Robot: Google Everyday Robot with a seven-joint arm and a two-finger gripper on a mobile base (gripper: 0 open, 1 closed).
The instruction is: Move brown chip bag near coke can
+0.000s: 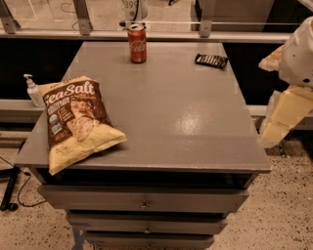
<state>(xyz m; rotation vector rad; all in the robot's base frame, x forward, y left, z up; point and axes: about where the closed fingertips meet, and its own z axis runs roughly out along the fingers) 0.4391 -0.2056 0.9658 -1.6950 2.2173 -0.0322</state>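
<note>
A chip bag (pixel 76 122) lies at the worktop's (pixel 186 112) front-left corner, overhanging the left edge. A coke can (pixel 137 43) stands upright at the back edge. The gripper (pixel 276 124) hangs beyond the right edge; it is open.

The end effector (pixel 279 122) hangs off the right side of the desk (pixel 195 122). Far to its left, the brown chip bag (pixel 76 122) says "Sea Salt" in big white letters. Up and to its left, the coke can (pixel 137 43) has white Coca-Cola writing. A white thing (pixel 133 6) behind the can shows "899".
</note>
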